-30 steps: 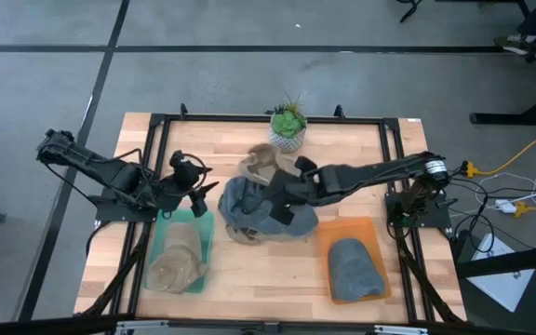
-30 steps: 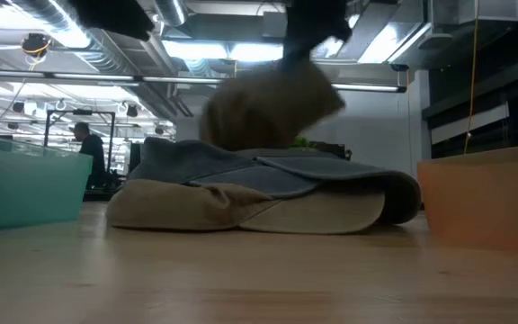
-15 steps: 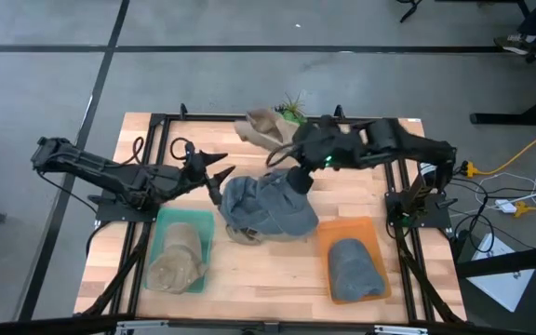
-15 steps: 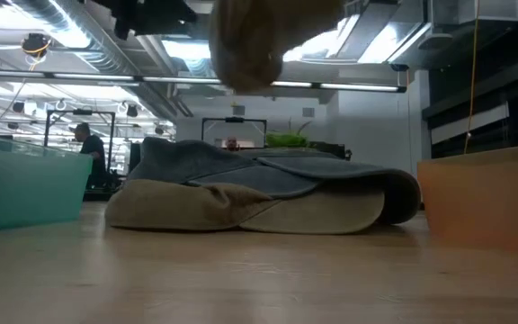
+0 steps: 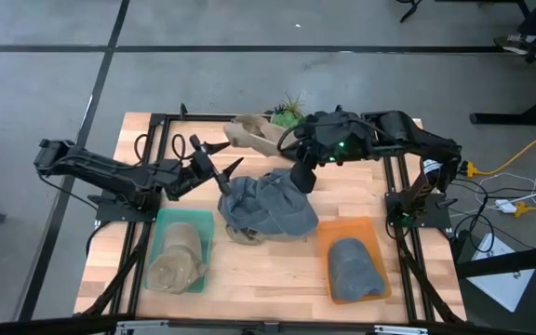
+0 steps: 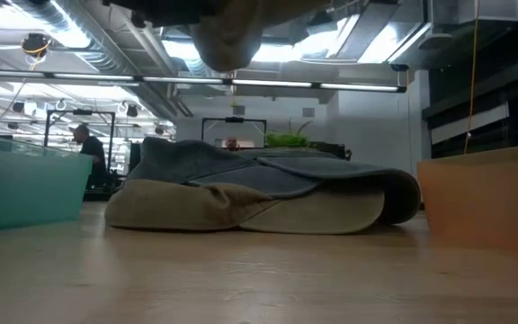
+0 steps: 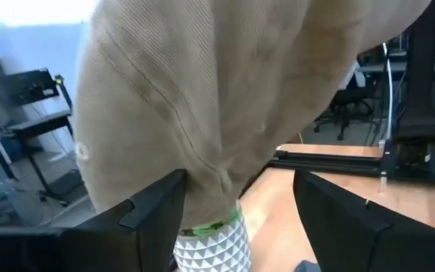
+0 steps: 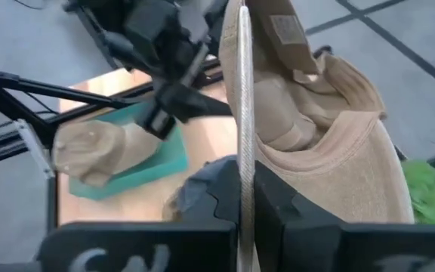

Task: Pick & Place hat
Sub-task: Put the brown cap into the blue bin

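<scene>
Overhead, your right gripper (image 5: 291,141) holds a tan hat (image 5: 254,132) aloft near the plant (image 5: 288,111). Your left gripper (image 5: 220,167) spreads wide, empty. From its wrist, the tan hat (image 7: 232,98) hangs between the fingers (image 7: 153,204); closing early could miss or snag it.

hat pile (image 5: 266,210) centre | bins left (image 5: 181,249), right (image 5: 354,263) | plant (image 5: 285,113) behind

We are seeing a potted plant (image 5: 288,112) sitting at the table's (image 5: 268,279) far edge — its white pot (image 7: 211,248) showing in the left wrist view. A person (image 6: 85,148) is standing far back in the room.
</scene>
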Motion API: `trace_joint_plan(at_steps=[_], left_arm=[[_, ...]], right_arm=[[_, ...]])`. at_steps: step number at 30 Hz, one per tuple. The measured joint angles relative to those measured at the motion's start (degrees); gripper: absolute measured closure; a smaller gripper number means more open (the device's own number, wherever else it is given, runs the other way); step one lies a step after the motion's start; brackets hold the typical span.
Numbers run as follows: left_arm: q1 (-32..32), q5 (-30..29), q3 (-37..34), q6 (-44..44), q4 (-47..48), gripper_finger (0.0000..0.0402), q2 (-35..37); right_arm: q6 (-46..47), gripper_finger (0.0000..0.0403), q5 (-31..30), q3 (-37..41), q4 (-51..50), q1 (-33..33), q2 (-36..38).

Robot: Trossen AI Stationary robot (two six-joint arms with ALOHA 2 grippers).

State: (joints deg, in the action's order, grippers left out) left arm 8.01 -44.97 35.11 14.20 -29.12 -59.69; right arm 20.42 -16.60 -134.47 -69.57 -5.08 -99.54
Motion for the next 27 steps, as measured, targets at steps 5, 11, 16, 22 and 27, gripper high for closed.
trace_joint_plan(at_steps=[5,11,16,22,27], left_arm=[[-1.5,-1.4,0.0,2.9,-4.6,0.014,-1.9],[-3.3,7.2,0.0,6.0,-8.5,0.0139,-1.9],[-3.5,13.3,0.0,6.1,-8.3,0.015,-1.5],[-1.3,15.1,0.0,6.0,-7.8,0.0236,-0.7],[1.5,15.7,0.0,6.0,-5.5,0.0346,0.7]], right_arm=[[-0.2,0.0386,4.1,0.0,2.1,0.0,0.0],[-0.4,0.0386,6.8,0.0,2.6,-0.6,0.0],[-2.0,0.0386,7.0,0.0,2.4,-1.6,0.0],[-4.3,0.0386,6.9,0.0,1.1,-1.9,-0.1],[-4.8,0.0385,6.8,0.0,0.1,-1.9,-0.1]])
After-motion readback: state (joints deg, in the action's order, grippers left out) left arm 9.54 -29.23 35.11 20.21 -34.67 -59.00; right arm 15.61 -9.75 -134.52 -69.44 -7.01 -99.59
